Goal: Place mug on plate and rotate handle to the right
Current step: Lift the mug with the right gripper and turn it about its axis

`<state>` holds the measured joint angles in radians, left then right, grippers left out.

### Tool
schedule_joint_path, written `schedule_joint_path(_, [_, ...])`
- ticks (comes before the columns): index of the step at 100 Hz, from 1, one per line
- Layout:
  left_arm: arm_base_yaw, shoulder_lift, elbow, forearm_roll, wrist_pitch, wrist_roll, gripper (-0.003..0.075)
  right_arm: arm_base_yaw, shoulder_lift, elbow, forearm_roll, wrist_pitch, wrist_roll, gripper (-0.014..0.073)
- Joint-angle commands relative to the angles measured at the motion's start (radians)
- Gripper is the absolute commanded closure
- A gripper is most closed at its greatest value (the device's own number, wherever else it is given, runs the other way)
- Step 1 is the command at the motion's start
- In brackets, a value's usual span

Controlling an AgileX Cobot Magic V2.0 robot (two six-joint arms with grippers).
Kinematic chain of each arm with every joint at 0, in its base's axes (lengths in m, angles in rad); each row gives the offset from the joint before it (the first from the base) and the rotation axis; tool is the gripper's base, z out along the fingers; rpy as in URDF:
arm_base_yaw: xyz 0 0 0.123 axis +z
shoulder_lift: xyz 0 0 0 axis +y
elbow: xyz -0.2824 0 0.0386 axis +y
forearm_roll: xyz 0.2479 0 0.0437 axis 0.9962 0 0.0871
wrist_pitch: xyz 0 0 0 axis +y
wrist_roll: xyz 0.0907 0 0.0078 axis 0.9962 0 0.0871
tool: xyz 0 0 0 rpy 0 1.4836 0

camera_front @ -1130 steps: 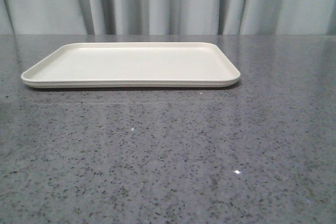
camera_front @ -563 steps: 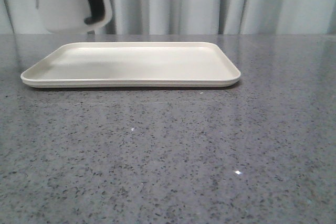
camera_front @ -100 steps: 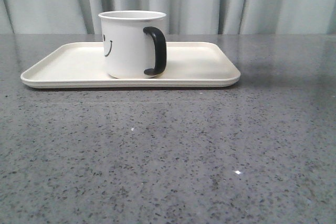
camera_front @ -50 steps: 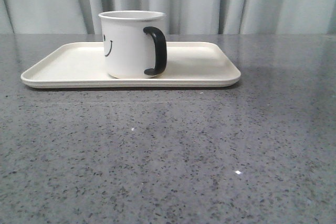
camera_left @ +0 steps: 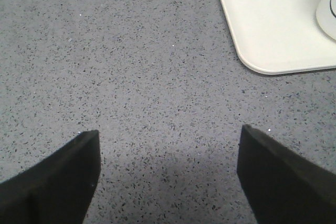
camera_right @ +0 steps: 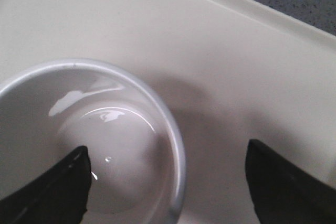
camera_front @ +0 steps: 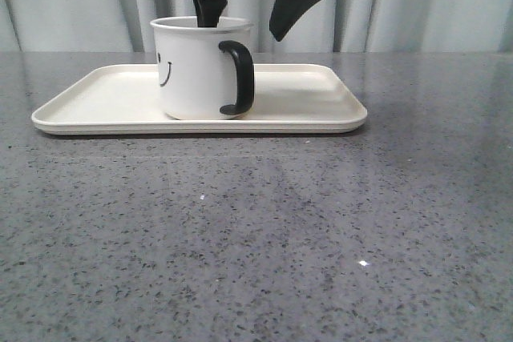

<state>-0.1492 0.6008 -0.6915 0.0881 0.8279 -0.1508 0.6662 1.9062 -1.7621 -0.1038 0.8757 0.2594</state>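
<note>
The table (camera_front: 256, 230) is a grey speckled stone-like slab with a slight sheen and a few bright glints; it fills the near and middle ground of the front view. Behind its far edge hangs a pale curtain (camera_front: 433, 6) in soft vertical folds.

The plate (camera_front: 96, 102) lies flat on the far half of the table, left of centre: cream-white, matte, rectangular with rounded corners and a low raised rim. In the left wrist view only one rounded corner of it shows, the remainder cut off by the frame.

The mug (camera_front: 196, 74) stands upright on the plate, a smooth white cylinder with a thin rim and a glossy inside. Only part of the black smiley print is visible, curving round its left side. The handle (camera_front: 239, 78), a glossy black loop, faces the camera and sits toward the right side of the mug.

The right end effector (camera_front: 248, 7) hangs above the mug, its body cut off by the top of the front view. Its jaws are spread wide, one finger (camera_front: 207, 2) dipping just inside the rim, the other outside to the right, above the plate. It holds nothing.

The left end effector (camera_left: 168, 174) hovers over bare table beside the plate's corner, jaws wide apart and holding nothing; only two dark fingertips show.
</note>
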Motion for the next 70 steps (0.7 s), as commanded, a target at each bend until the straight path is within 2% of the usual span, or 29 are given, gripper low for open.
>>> schedule_joint_path(1, [0.004, 0.001, -0.023, 0.0, -0.07, -0.009, 0.0185, 0.001, -0.053, -0.034, -0.022, -0.049, 0.002, 0.0056])
schedule_joint_path(8, [0.004, 0.001, -0.023, 0.0, -0.07, -0.009, 0.0185, 0.001, -0.053, -0.034, -0.022, -0.049, 0.002, 0.014])
schedule_joint_path(23, [0.004, 0.001, -0.023, 0.0, -0.07, -0.009, 0.0185, 0.001, -0.053, -0.034, -0.022, -0.056, 0.002, 0.0391])
schedule_joint_path(42, [0.004, 0.001, -0.023, 0.0, -0.07, -0.009, 0.0185, 0.001, -0.054, -0.034, -0.022, -0.072, 0.002, 0.0657])
schedule_joint_path(58, [0.004, 0.001, -0.023, 0.0, -0.07, -0.009, 0.0185, 0.001, -0.055, -0.068, -0.022, -0.038, -0.017, 0.0658])
schedule_joint_path(70, [0.004, 0.001, -0.023, 0.0, -0.07, -0.009, 0.0185, 0.001, -0.055, -0.139, -0.022, 0.005, -0.114, 0.0658])
